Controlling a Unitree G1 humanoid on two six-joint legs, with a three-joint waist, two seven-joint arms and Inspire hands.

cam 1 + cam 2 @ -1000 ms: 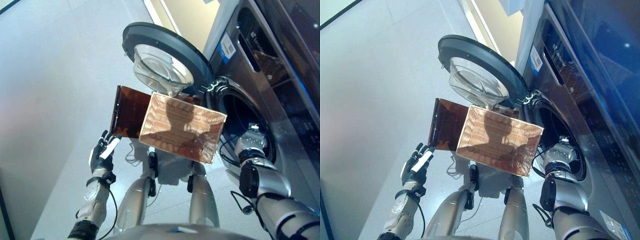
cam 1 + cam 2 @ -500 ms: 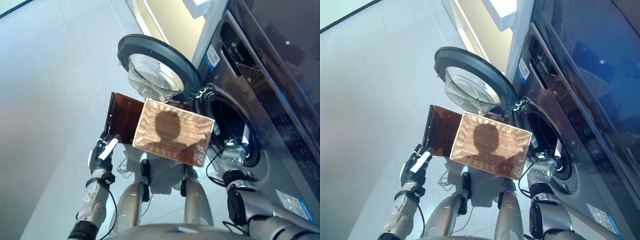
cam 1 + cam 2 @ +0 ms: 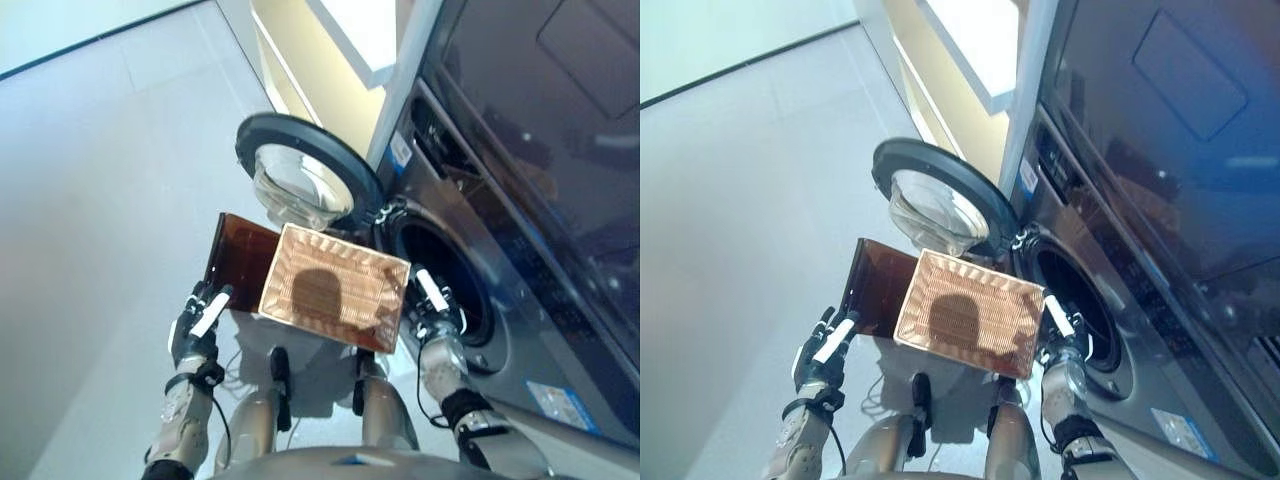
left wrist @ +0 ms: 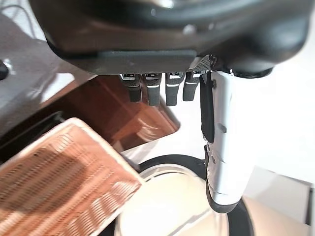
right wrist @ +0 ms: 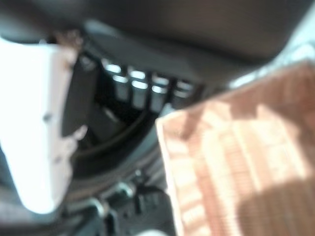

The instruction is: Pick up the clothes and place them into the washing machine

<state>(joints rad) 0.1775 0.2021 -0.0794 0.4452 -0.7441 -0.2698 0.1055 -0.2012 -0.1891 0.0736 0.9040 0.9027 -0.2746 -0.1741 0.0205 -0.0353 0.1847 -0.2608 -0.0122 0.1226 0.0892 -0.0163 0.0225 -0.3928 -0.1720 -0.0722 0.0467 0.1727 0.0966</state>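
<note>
Washing machine [image 3: 470, 200] door [image 3: 305, 180] open; wrist views: both hands' fingers [image 4: 147, 88] straight.

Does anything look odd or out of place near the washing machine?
Yes: the wicker basket holds no clothes, and neither the left hand nor the right hand holds any. The machine door stands open.

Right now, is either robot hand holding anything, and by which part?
Nothing is held. The left robot hand and the right robot hand are both open and empty, on either side of the wicker basket.
</note>
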